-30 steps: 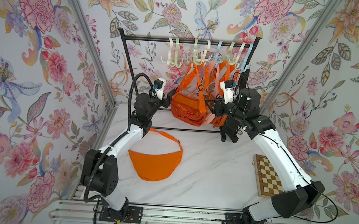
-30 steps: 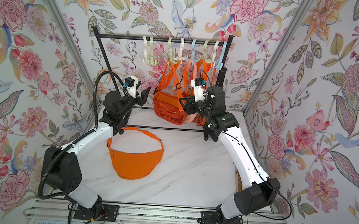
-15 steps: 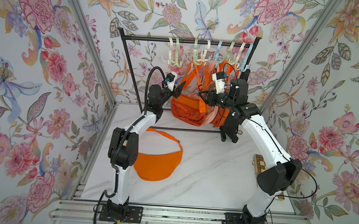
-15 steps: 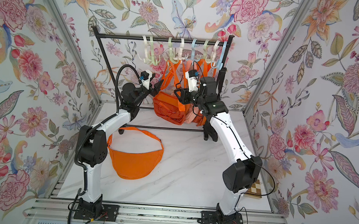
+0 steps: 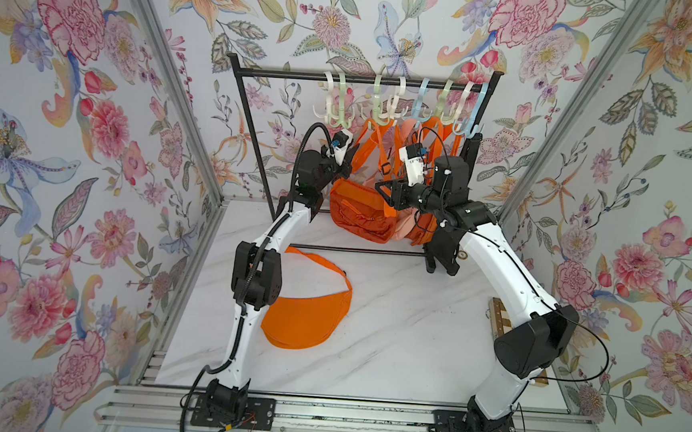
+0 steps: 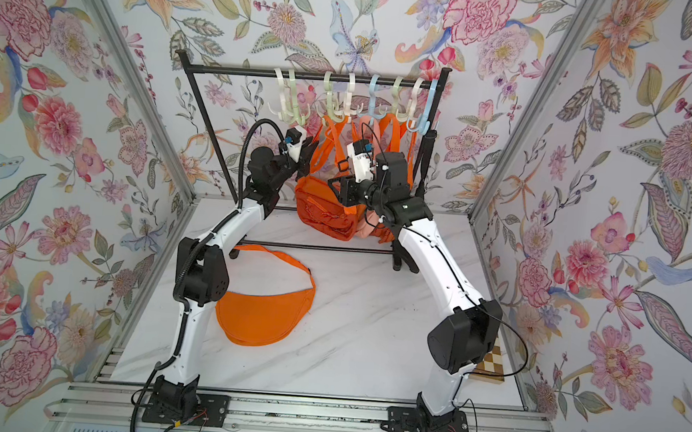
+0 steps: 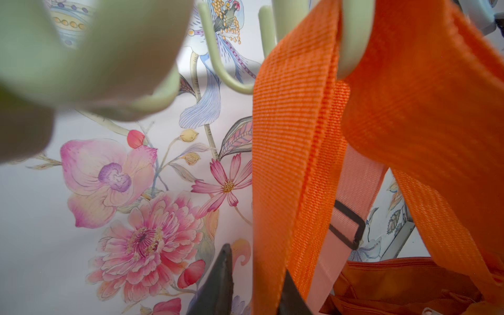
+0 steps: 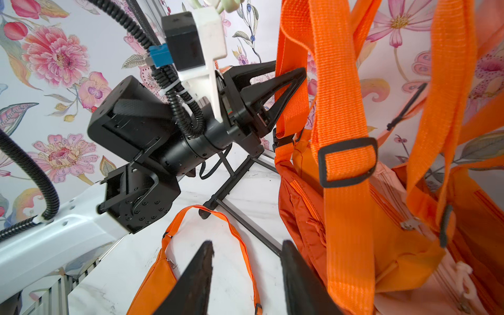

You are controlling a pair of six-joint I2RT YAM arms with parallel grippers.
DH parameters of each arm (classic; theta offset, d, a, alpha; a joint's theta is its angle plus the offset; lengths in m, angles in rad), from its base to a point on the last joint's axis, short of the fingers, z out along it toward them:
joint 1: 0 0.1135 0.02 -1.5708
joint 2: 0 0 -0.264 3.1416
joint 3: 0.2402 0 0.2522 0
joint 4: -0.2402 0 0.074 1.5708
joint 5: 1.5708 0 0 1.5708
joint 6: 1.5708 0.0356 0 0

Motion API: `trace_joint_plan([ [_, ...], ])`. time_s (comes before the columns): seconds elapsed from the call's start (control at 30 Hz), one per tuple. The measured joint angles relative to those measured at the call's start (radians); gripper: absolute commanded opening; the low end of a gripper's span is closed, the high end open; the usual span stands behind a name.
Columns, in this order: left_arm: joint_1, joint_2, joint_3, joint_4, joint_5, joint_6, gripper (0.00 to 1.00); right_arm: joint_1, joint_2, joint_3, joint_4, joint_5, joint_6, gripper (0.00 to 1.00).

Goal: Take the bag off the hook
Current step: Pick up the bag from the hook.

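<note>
Both left gripper (image 7: 256,257) jaws are closing on the limp orange nylon bag's woven strap (image 7: 289,136), my chosen hold. Right gripper (image 8: 246,242) gapes.

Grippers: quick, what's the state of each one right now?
Left gripper: closing on the orange strap.
Right gripper: open, holding nothing.

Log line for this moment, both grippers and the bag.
left gripper: straddling orange strap on green hook, grip unclear | right gripper: open, empty | second bag: flat on table
</note>
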State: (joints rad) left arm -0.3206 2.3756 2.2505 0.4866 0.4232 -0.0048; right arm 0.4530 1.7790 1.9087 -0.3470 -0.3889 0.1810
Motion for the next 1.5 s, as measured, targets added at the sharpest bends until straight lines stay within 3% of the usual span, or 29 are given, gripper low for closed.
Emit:
trace_joint_plan([
  [0.13,-0.013,0.0,0.006,-0.016,-0.039,0.024,0.0,0.004,-0.012,-0.002,0.005,0.015,-0.023,0.54],
  [0.27,-0.026,-0.013,-0.038,0.001,-0.062,0.046,0.0,-0.002,0.004,0.027,0.002,0.028,-0.029,0.56],
  [0.47,-0.034,-0.075,-0.13,0.008,-0.066,0.06,0.0,-0.039,0.152,0.257,-0.008,0.027,-0.027,0.57],
  [0.73,-0.04,-0.134,-0.135,0.009,-0.065,0.07,0.0,-0.053,0.371,0.529,-0.073,0.013,-0.016,0.6],
  [0.83,-0.04,-0.143,-0.135,0.008,-0.065,0.073,0.0,-0.054,0.425,0.574,-0.09,0.01,-0.005,0.48],
  [1.1,-0.04,-0.143,-0.135,0.003,-0.065,0.094,0.0,-0.053,0.462,0.599,-0.112,0.011,0.014,0.0],
  [1.5,-0.04,-0.149,-0.123,-0.037,-0.101,0.095,0.0,-0.025,0.422,0.597,-0.114,0.056,-0.002,0.0],
])
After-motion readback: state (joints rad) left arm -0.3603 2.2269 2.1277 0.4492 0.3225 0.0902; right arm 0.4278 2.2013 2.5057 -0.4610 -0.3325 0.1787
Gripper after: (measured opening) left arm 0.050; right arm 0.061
